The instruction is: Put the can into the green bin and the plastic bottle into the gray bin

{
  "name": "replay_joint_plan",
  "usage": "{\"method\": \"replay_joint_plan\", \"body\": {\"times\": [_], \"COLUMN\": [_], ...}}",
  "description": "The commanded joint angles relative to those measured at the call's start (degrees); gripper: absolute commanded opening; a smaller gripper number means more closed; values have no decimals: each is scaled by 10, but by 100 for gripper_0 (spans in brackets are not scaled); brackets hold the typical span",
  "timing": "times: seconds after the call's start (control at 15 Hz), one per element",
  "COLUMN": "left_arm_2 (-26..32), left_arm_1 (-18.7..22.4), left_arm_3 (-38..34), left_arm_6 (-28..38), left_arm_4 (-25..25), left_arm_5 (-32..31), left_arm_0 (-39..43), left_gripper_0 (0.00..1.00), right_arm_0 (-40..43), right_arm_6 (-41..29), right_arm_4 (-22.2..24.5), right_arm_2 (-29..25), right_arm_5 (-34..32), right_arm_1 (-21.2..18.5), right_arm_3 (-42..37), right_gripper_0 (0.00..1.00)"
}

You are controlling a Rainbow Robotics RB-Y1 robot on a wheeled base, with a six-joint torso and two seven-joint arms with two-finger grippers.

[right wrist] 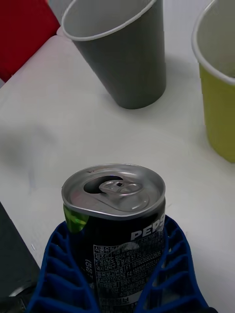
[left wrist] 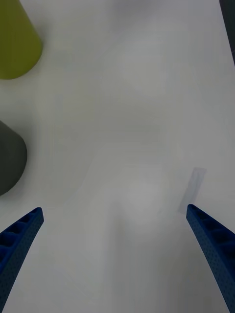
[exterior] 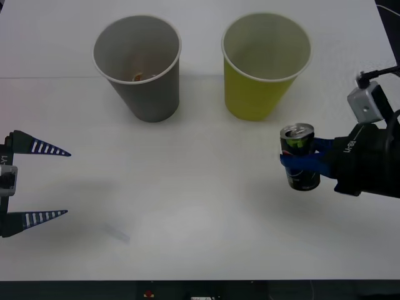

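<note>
Can (right wrist: 117,230) — "PEPSI" (right jaws)

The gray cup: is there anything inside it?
Yes. A small brownish thing lies at the bottom of the gray cup, too small to identify. Its wall hides part of the bottom. The can is outside, in the right gripper.

Your left gripper (left wrist: 115,254) spread wide over white table (left wrist: 137,98); green bin (left wrist: 14,44), gray bin (left wrist: 9,159) at edge.

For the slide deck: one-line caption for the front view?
Right claw grips the upright can near the green bin; left claw waits open, gray bin beyond.
</note>
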Motion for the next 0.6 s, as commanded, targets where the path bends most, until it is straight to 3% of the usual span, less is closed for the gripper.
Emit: {"method": "replay_joint_plan", "body": {"times": [0.07, 0.33, 0.6], "left_arm_2": [0, 0, 0], "left_arm_1": [0, 0, 0], "left_arm_3": [0, 0, 0], "left_arm_6": [0, 0, 0], "left_arm_4": [0, 0, 0], "left_arm_5": [0, 0, 0], "left_arm_0": [0, 0, 0], "left_gripper_0": [100, 100, 100], "right_arm_0": [-23, -114, -195], "right_arm_6": [0, 0, -1], "right_arm_4": [4, 28, 50], "right_arm_2": [-24, -54, -34], "right_arm_5": [-7, -105, -136], "right_arm_1": [-1, -5, -29], "right_arm_3": [7, 33, 71], "right_gripper_0": [0, 0, 0]}}
